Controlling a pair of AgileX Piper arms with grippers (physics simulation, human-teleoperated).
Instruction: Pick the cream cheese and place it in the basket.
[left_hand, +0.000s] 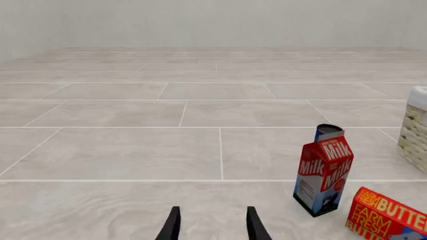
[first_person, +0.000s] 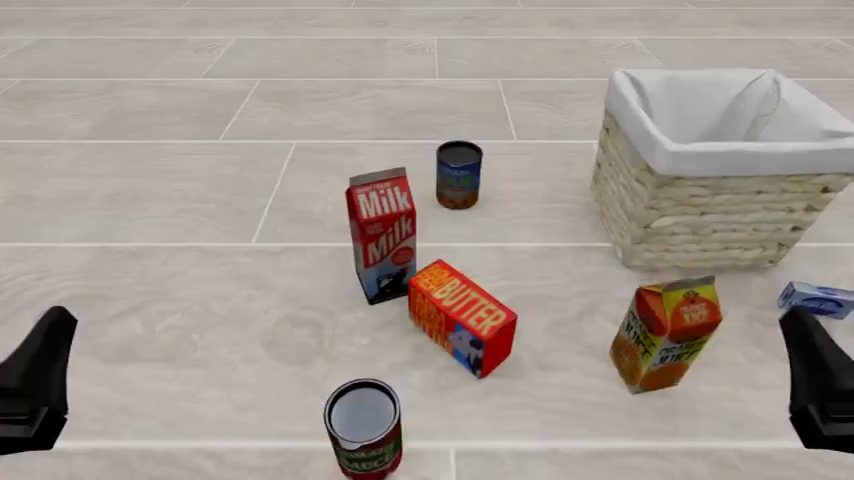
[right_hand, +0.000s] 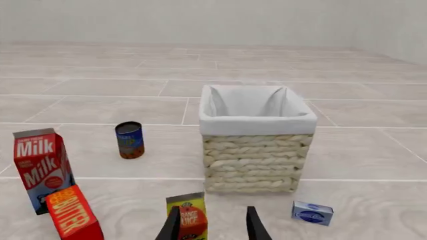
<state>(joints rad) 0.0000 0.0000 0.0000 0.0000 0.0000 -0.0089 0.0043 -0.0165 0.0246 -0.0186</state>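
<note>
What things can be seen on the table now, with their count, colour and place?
basket: 1, cream wicker with white liner, far right.
cream cheese: 1, pale blue, right edge, nearer than the basket.
milk carton: 1, red and white, centre.
butter box: 1, red-orange, centre, tilted.
juice carton: 1, orange, right of butter.
blue can: 1, behind milk.
red can: 1, near edge.
left hand: open.
right hand: open.
</note>
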